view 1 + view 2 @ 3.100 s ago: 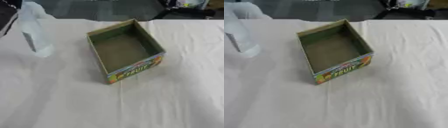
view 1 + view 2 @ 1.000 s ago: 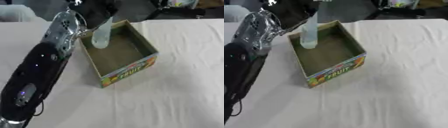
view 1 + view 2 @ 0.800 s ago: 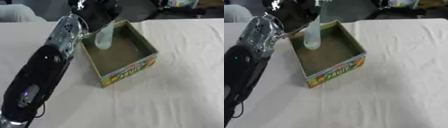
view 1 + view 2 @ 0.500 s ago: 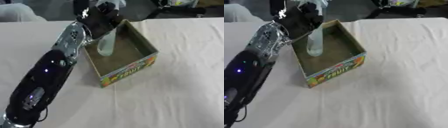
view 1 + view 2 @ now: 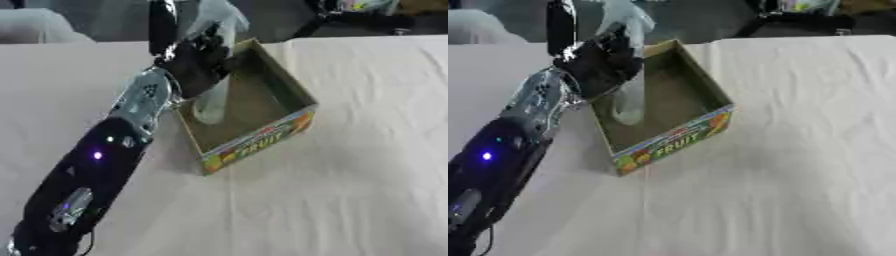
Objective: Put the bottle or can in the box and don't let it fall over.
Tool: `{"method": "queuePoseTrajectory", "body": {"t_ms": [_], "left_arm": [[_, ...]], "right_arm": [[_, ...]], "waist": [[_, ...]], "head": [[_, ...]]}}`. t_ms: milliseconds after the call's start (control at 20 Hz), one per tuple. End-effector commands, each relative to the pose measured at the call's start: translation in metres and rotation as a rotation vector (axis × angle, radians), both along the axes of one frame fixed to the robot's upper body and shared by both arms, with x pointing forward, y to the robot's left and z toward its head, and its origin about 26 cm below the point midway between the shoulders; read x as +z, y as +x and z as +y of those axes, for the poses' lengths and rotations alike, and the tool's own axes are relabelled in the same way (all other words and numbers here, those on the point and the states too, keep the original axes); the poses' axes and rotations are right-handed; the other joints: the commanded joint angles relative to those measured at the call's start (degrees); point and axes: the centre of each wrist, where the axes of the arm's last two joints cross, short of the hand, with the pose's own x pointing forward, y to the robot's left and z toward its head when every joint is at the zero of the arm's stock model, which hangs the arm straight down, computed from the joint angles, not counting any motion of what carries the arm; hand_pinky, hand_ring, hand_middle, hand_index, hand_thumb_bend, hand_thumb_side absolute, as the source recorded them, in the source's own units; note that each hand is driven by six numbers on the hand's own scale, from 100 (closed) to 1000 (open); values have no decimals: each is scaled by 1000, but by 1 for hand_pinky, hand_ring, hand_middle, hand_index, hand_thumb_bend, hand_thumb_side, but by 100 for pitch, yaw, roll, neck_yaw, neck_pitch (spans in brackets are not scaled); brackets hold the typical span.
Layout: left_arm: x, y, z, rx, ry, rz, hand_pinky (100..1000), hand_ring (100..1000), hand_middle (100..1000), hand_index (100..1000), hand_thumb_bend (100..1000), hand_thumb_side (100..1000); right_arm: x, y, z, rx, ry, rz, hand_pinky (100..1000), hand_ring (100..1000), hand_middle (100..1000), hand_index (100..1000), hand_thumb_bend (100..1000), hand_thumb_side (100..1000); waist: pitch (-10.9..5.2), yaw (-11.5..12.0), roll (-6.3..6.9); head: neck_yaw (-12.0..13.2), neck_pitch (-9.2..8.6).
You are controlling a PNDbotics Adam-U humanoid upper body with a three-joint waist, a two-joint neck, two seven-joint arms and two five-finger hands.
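Note:
A clear plastic bottle (image 5: pixel 213 102) stands upright inside the open cardboard box (image 5: pixel 269 134), near its left wall; its base looks down on the box floor. The box has green inner walls and a colourful FRUIT label on its front. My left hand (image 5: pixel 194 62) reaches in from the lower left, black fingers curled round the bottle's upper half. The bottle's top shows pale above the hand. My right hand shows in no view.
A white cloth (image 5: pixel 367 175) covers the table, with wide bare room right of and in front of the box. Dark equipment (image 5: pixel 350 10) and a pale rounded shape (image 5: pixel 35 32) lie beyond the far edge.
My left hand held the bottle in the air at the table's left; it has since carried it over the box and lowered it inside, and the head has shifted the view.

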Motion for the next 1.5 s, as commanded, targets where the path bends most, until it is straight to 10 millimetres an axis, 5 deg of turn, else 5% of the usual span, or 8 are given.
{"method": "queuePoseTrajectory", "body": {"t_ms": [50,550,1250,1500], "left_arm": [[0,-1,3,10,12,-8,145,100,161,897,595,759],[-17,-17,50,103,62,-40,173,102,188,885,599,757],[8,-77,110,257,-26,-248,228,226,246,883,615,752],[4,-83,137,395,-66,-332,254,260,266,890,618,752]], "right_arm": [[12,-4,-5,-17,-25,-29,809,901,1000,974,100,739],[10,-8,-13,-47,-31,-24,810,901,1000,974,100,733],[9,-12,-19,-73,-32,-33,808,900,1000,972,100,717],[10,-14,-22,-93,-27,-39,807,899,1000,971,100,715]], "waist": [[-107,27,-16],[-202,246,-8],[-311,459,-70],[-312,560,-71]], "head": [[-56,-16],[-240,41],[-365,115],[-426,93]]}}
